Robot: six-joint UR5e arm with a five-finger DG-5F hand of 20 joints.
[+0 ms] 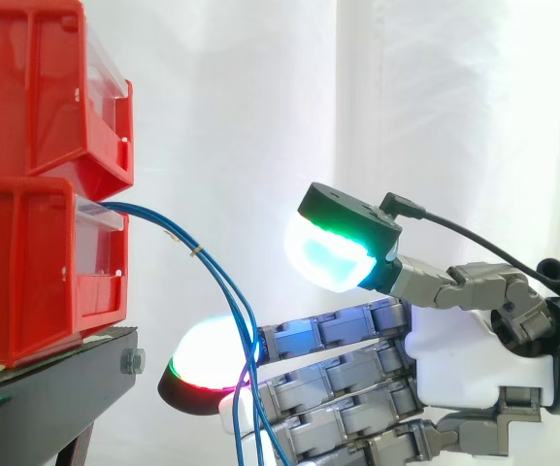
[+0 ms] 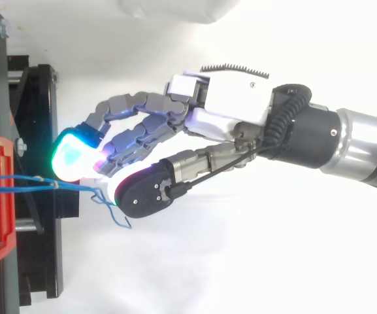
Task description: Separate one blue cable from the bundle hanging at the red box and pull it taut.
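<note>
White curtain (image 1: pixel 260 97); hand (image 1: pixel 474 359) spread wide beside blue cables (image 1: pixel 184 241); top view shows their ends.

Robot lab setup: red bins (image 1: pixel 27 272) on black stand (image 1: pixel 58 374), white curtain (image 1: pixel 435 97) behind

The arm (image 2: pixel 364 147) comes in from the right and carries the hand (image 1: pixel 474 359) about level. The fingers (image 1: pixel 338 330) reach to the left, nearly straight and only a little bent, one above the other in the side view. The thumb (image 1: pixel 333 254) stands apart above them, and its pad glows cyan and green.
</note>
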